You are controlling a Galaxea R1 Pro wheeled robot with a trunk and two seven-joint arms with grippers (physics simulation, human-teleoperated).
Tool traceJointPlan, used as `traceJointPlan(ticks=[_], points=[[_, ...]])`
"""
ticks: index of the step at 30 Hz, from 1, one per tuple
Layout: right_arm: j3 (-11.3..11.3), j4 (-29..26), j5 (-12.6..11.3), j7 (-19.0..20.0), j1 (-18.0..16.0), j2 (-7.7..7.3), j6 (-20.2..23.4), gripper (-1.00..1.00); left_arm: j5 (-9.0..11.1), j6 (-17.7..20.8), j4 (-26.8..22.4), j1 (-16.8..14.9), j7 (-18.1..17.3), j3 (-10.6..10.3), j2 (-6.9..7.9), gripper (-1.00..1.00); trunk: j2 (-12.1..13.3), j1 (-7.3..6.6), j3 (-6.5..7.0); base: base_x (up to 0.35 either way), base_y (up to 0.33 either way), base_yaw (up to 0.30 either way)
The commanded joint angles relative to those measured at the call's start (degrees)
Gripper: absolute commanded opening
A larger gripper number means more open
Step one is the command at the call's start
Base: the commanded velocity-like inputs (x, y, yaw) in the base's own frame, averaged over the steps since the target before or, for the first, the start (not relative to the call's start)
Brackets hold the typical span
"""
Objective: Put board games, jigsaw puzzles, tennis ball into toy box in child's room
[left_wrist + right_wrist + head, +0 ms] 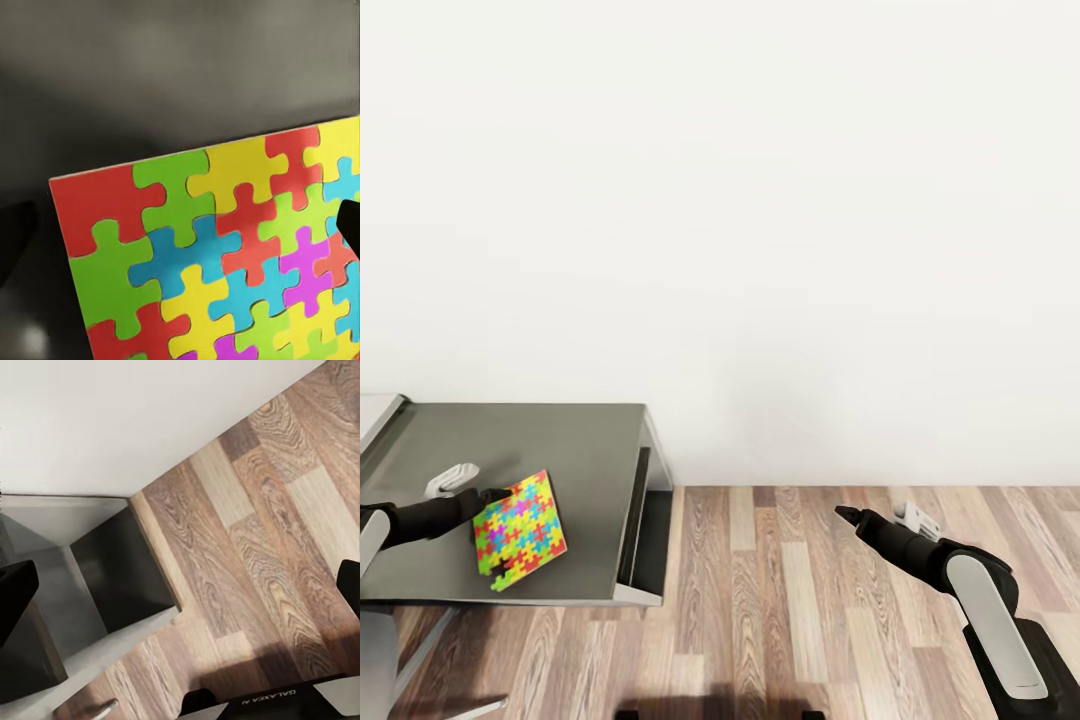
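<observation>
The left pincer (488,497) is open over a jigsaw puzzle (519,529), the thin sheet lying on the table (590,450), its lower corner reaching toward the table's near edge. The left arm is reaching in low from the left edge of the head view, its dark forearm lying almost level over the table top. In the left wrist view the puzzle (217,255) is showing its mosaic of red, green, yellow, blue and purple pieces against the dark grey table surface (180,75), and a dark fingertip (349,223) is overlapping the sheet's edge.

The right pincer (847,515) is hanging over the wood floor (780,600), well apart from the table, with nothing in it. Its dark tip is tapering to a single point in the head view, while the right wrist view is catching only the two dark finger edges at opposite sides of the frame, so I cannot tell whether it is together or apart. The right arm is bending at the elbow, white upper part rising from the lower right corner and dark forearm pointing up and to the left.

At the table's far left corner, a pale sloping edge (382,418) is just showing; what it belongs to cannot be made out. One puzzle is in sight. A white wall (760,200) is standing behind the table and floor.
</observation>
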Motion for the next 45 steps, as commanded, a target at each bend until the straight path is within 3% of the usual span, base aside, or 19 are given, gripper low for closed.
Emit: traceJointPlan(ticks=[1, 27, 31, 38, 45], points=[[-0.02, -0.08, -0.59, -0.56, -0.04, -0.02, 0.16, 1.00, 0.00, 0.26, -0.02, 0.00, 0.05, 0.20, -0.03, 1.00, -0.08, 0.05, -0.09, 0.022, 0.106, 0.000], [-0.02, -0.05, -0.63, -0.55, -0.04, -0.04, 0.15, 1.00, 0.00, 0.59, -0.02, 0.01, 0.11, 0.11, -0.27, 1.00, -0.08, 0.05, -0.09, 0.023, 0.027, 0.000], [-0.02, -0.04, -0.64, -0.55, -0.04, -0.06, 0.15, 1.00, -0.05, 0.84, 0.04, 0.01, 0.24, 0.10, -1.39, 1.00, -0.08, 0.05, -0.09, 0.000, -0.001, 0.000], [-0.03, -0.04, -0.64, -0.55, -0.04, -0.09, 0.18, 1.00, -0.02, 0.92, 0.07, 0.00, 0.46, -3.21, -2.43, 1.00, -0.08, 0.05, -0.09, -0.011, -0.086, 0.000], [-0.03, -0.04, -0.65, -0.55, -0.04, -0.04, 0.16, 1.00, -0.01, 0.92, 0.10, 0.00, 0.33, -3.95, -2.49, 1.00, -0.08, 0.05, -0.09, -0.002, -0.018, 0.000]])
